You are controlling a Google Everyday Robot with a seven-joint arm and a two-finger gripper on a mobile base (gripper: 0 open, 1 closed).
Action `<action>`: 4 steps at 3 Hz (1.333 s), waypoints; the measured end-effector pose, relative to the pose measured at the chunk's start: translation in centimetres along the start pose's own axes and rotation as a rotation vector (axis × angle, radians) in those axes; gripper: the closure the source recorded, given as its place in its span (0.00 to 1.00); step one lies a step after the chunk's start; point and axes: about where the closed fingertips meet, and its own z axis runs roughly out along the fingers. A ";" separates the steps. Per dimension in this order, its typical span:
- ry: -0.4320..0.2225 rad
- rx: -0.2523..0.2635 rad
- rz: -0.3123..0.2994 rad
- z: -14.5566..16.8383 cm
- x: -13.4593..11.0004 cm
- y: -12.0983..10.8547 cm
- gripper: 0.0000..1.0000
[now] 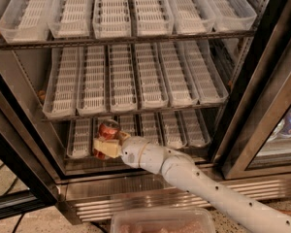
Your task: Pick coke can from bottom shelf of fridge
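An open fridge (136,198) with three racks of white slotted trays fills the view. At the bottom shelf (172,130), the gripper (104,147) sits in the second lane from the left, at the front, its jaws closed narrowly around the coke can (108,129). A cream finger covers the can's middle, leaving only the silver top and red patches above and below visible. The far finger is hidden behind the can, and the white arm (199,183) runs off the lower right edge.
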 end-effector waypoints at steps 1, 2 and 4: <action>0.069 -0.063 0.026 -1.3 0.6 0.8 1.00; 0.144 -0.101 0.026 -1.5 2.6 1.9 1.00; 0.207 -0.145 0.034 -1.7 3.3 2.4 1.00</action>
